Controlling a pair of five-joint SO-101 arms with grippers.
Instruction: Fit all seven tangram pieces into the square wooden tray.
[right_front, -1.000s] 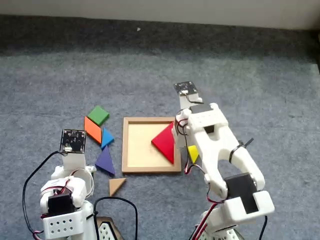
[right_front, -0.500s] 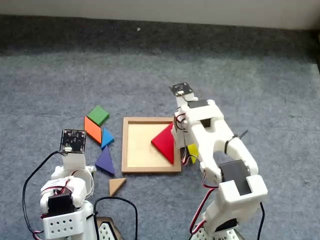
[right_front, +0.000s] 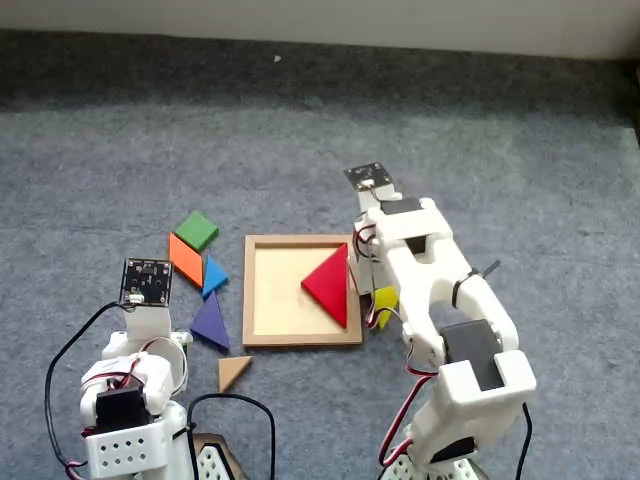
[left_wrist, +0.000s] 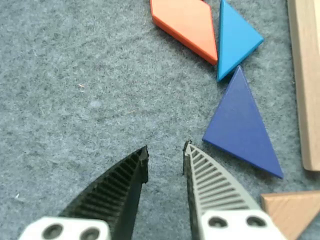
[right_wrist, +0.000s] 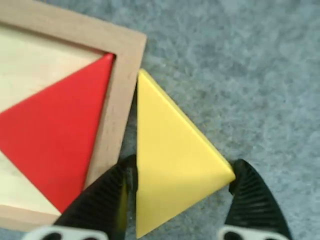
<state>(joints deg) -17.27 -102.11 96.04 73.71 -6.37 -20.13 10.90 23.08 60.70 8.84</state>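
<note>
Yellow triangle (right_wrist: 165, 150) was pinched in the right gripper (right_wrist: 182, 169), beside the right rim of the wooden tray (right_front: 300, 341). Left gripper (left_wrist: 165, 148) gaped over bare carpet (left_wrist: 75, 90).

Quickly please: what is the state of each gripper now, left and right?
Left gripper: open, holding nothing.
Right gripper: closed on the yellow triangle, just outside the wooden tray.

Seven tangram pieces (right_front: 327, 285), one wooden tray (right_front: 249, 290), two arms (right_front: 440, 290).
</note>
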